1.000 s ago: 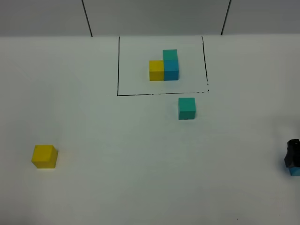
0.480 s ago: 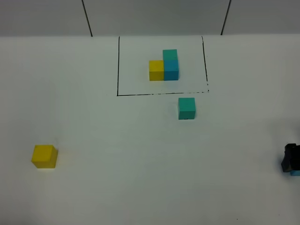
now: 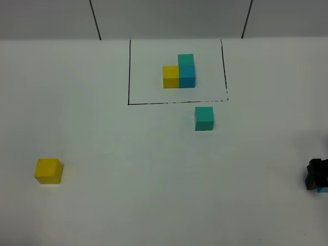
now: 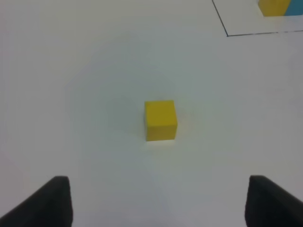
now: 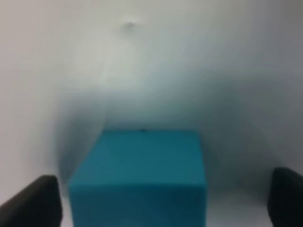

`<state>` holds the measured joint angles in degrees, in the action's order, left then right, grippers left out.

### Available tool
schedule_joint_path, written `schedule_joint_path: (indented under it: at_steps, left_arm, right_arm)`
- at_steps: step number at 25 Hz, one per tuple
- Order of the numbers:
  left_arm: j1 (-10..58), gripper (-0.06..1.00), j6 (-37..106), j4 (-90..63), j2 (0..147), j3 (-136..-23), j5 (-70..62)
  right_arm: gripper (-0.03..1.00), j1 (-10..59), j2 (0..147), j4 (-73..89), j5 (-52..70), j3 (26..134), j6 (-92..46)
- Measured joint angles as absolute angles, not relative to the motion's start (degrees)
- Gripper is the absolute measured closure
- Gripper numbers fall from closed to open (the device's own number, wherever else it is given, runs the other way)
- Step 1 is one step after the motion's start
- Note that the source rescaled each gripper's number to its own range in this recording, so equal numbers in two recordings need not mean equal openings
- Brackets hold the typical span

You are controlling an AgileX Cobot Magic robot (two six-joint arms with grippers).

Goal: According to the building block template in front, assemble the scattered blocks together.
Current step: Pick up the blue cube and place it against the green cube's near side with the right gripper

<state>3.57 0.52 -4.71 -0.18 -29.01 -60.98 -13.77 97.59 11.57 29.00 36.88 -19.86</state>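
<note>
A white worktop (image 3: 102, 148) carries all the pieces. At its far middle stands the building block template (image 3: 180, 72): a small yellow cube with a blue cube touching its right side. A teal-green cube touches the blue one, either behind it or on top; the high view does not settle which. A thin black drawn rectangle (image 3: 129, 72) frames this cluster.

The loose teal-green cube (image 3: 204, 118), small and plain, rests just outside the rectangle's near line, close to its right corner but not touching the line. The loose yellow cube (image 3: 48, 171), the same size, sits at the near left of the worktop, well apart from everything else. The sky-blue cube (image 5: 139, 175) lies at the right edge of the high view, mostly hidden there by a dark gripper.

The left gripper (image 4: 158, 203) hangs above the worktop with its jaws spread wide and nothing between them. The loose yellow cube lies ahead of it, roughly centred on the gap and clear of both fingertips (image 4: 57, 203).

The right gripper (image 5: 159, 201) straddles the sky-blue cube, one dark fingertip on each side. Bare worktop shows between each fingertip and the cube, a thin strip on one side and a broad one on the other, so the jaws stand apart and grip nothing. This close view is blurred.
</note>
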Motion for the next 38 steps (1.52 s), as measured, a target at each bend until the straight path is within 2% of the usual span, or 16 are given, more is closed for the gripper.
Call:
schedule_joint_path:
  at_steps: [4,7,9,10,12,18,22,27,32,35,38]
  left_arm:
    - [3.6,0.32,0.5,-4.7,-0.2,-29.0,-61.0]
    - [3.6,0.32,0.5,-4.7,-0.2,-29.0,-61.0]
    - [3.6,0.32,0.5,-4.7,-0.2,-29.0,-61.0]
    - [3.6,0.32,0.5,-4.7,-0.2,-29.0,-61.0]
    - [3.6,0.32,0.5,-4.7,-0.2,-29.0,-61.0]
    - [3.6,0.32,0.5,-4.7,-0.2,-29.0,-61.0]
    - [3.6,0.32,0.5,-4.7,-0.2,-29.0,-61.0]
    - [3.6,0.32,0.5,-4.7,-0.2,-29.0,-61.0]
    - [3.6,0.32,0.5,-4.7,-0.2,-29.0,-61.0]
    - [3.6,0.32,0.5,-4.7,-0.2,-29.0,-61.0]
    - [3.6,0.32,0.5,-4.7,-0.2,-29.0,-61.0]
  right_arm:
    - [0.26,-13.8,97.6,11.6,29.0,36.9,-19.9]
    - [0.36,-13.8,97.6,11.6,29.0,36.9,-19.8]
    - [0.51,-13.8,97.8,11.6,29.4,36.9,-19.7]
    - [0.63,-13.8,97.9,11.6,29.7,36.9,-19.6]
    - [0.95,-13.8,98.0,11.6,30.7,36.9,-19.0]
    - [0.95,-12.9,95.8,11.3,34.9,36.9,-13.0]
    - [0.95,-6.9,88.1,8.3,40.2,37.8,-4.1]
    - [0.95,10.7,76.8,1.7,48.2,39.0,14.4]
    - [0.95,28.7,73.0,-5.3,51.8,39.0,36.2]
    - [0.95,34.5,74.9,-10.5,52.4,39.2,47.9]
    - [0.95,36.1,79.6,-12.9,53.5,41.8,54.1]
